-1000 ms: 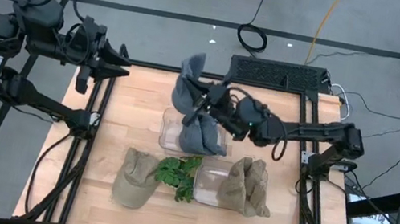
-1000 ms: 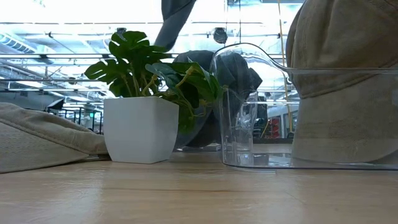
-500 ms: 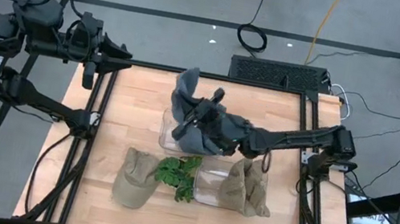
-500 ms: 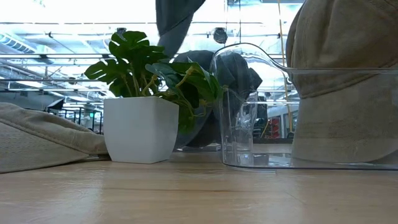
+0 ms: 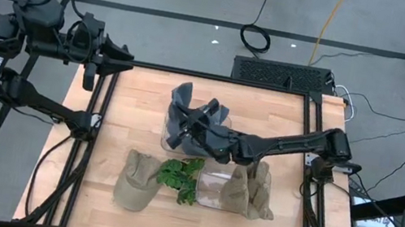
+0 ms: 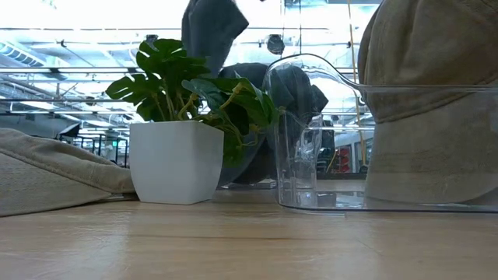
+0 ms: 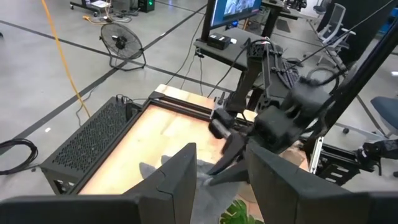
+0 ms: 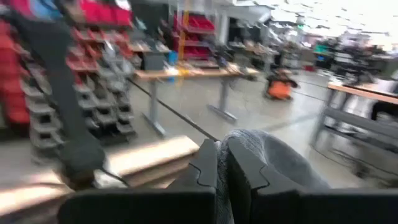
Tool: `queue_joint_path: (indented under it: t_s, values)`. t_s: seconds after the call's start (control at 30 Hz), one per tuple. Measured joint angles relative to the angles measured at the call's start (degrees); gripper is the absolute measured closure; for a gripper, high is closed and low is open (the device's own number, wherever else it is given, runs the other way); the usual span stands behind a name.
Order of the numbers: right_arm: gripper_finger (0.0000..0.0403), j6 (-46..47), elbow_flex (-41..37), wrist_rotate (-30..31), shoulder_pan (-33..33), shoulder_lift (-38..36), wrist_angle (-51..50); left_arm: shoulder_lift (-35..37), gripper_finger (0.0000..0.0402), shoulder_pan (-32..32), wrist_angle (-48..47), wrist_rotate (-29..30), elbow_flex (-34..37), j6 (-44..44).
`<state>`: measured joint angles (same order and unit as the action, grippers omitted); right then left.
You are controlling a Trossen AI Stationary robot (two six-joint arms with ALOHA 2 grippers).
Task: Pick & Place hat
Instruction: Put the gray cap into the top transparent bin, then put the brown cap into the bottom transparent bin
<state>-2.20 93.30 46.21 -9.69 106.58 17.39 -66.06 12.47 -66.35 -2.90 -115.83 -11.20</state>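
Observation:
My right gripper [image 5: 202,127] reaches from the table's right to its middle and is shut on a grey-blue hat [image 5: 181,115], held over the far clear bin [image 5: 168,136]. In the low view this hat [image 6: 212,28] hangs above the plant. A second grey hat [image 6: 289,93] lies in that bin. A tan hat [image 5: 135,178] lies on the table at the near left. More tan hats [image 5: 248,189] sit in the near clear bin [image 5: 209,187]. My left gripper [image 5: 126,59] is open and empty past the table's far left corner. My right gripper pinches the grey-blue hat's cloth [image 8: 249,152] between its two shut fingers [image 8: 205,165]. It comes at the hat from the table's right, nearly level. The hat [image 6: 212,28] hangs clear of the table. Which part of the hat it holds, I cannot tell.
A green plant in a white pot [image 6: 174,160] stands between the tan hat on the table and the near bin; it also shows in the high view [image 5: 179,177]. Bare wood lies along the table's far side [image 5: 270,104] and near edge [image 5: 192,223].
My right gripper has moved toward the table's left and near edges and down, carrying the grey-blue hat from above the far bin's far side to over the bin. In the low view the hat has come lower.

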Motion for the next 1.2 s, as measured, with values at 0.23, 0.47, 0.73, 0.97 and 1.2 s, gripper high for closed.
queue_joint_path:
  t_s: [0.23, 0.47, 0.73, 0.97, 1.2]
  values:
    - [0.0403, 4.2, -0.1, 1.7, -0.3, 2.7, -3.2, 0.0, 0.0254, 0.0, -0.1, -0.1, 0.0, 0.0]
    - [0.0403, 6.0, -0.2, 0.2, 0.7, 5.4, -5.4, 0.0, 0.0254, 0.0, -0.1, -0.2, 0.0, -0.5]
    - [0.0386, 10.5, -0.2, 0.1, 1.9, 7.2, -10.6, 0.0, 0.0254, 0.0, -0.2, -0.5, 0.0, -4.4]
    - [0.0316, 2.6, -0.3, -4.4, 2.1, 5.2, -12.1, 0.0, 0.0254, 0.0, -0.5, -0.5, 0.0, -5.9]
    - [0.0242, -2.9, -0.2, -4.1, 2.2, 0.9, -12.2, 0.0, 0.0254, 0.0, -0.8, 0.4, 0.0, -7.0]
